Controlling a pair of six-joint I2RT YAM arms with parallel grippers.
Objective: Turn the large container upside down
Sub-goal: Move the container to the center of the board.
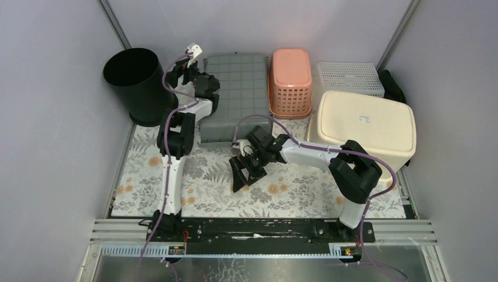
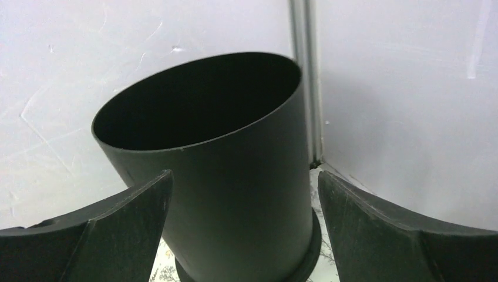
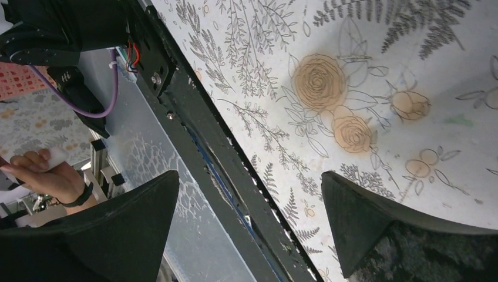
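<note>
Left wrist view: our released left claw faces the tall black plastic bin in the far-left corner of the desk; we'd best pinch its rim squarely; right claw also released

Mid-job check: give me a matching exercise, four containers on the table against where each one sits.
Things:
1. black round plastic bin
2. salmon-pink slotted plastic basket
3. white mesh plastic basket
4. cream rounded plastic tub

Places:
A. right side, in front of the white basket
B. back left corner
C. back right, behind the cream tub
D. back row, just right of the grey gridded plastic crate

Pairs: 1-B, 2-D, 3-C, 4-A
</note>
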